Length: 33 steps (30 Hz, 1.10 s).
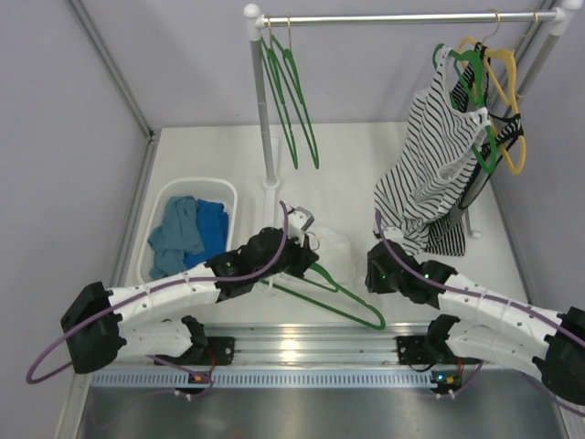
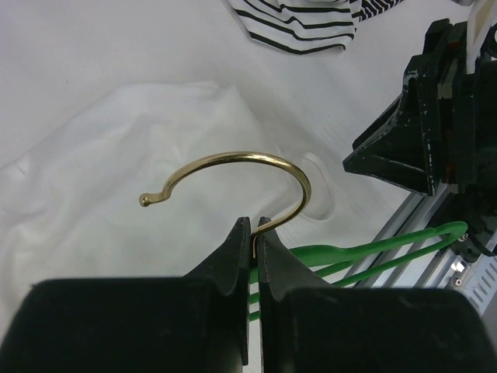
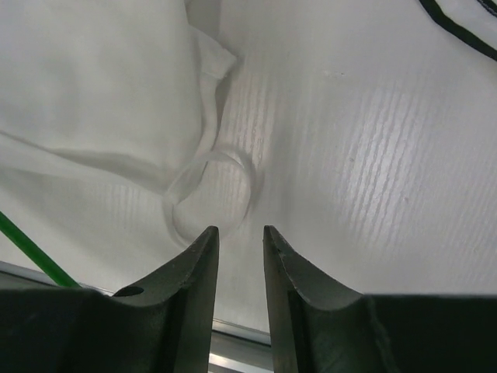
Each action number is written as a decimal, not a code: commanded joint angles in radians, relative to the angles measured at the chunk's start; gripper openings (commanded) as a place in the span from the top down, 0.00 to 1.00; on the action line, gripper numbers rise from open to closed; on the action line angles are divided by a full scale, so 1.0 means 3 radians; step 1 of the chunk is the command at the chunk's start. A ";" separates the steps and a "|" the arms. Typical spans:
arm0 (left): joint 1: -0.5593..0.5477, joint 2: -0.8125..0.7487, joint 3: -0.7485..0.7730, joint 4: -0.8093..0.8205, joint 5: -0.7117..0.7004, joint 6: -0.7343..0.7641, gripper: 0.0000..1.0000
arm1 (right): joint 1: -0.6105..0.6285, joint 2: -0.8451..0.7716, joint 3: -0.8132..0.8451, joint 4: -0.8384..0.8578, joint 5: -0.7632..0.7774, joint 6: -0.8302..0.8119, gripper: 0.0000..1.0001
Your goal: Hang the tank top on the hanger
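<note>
a: white ribbed surface [image 3: 373, 155], near edge. where's the tank top [image 3: 93, 101]?
b: crumpled between the hands. thin, limp, light, probably slippery. best taken by its narrow strap loop [image 3: 210, 194].
a: hands?
b: left hand [image 2: 252, 225] pinches the stiff green hanger [image 2: 365, 249] below its brass hook [image 2: 233, 156]. right hand [image 3: 241, 233] slightly spread, empty.

White tank top [image 3: 93, 85]; green hanger [image 2: 365, 249], gold hook [image 2: 247, 155] — black-white striped top [image 1: 430, 155].

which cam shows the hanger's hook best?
Left wrist: the hook arcs across mid-frame, stem pinched in the jaws of the left gripper. Top shows mainly the green hanger; right wrist only a green sliver.
</note>
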 commanded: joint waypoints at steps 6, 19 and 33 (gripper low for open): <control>-0.0022 -0.0011 0.0178 0.0061 -0.0062 0.0077 1.00 | -0.0025 0.0162 -0.0271 0.0525 -0.0214 0.0137 0.69; -0.0027 -0.0047 0.0178 0.0056 -0.0230 0.0067 1.00 | -0.0031 0.0526 -0.0322 0.0792 -0.0087 0.0219 0.82; -0.0022 -0.0103 0.0147 0.0092 -0.0987 0.0072 1.00 | -0.0031 -0.0072 -0.0369 0.0328 0.0016 0.0419 1.00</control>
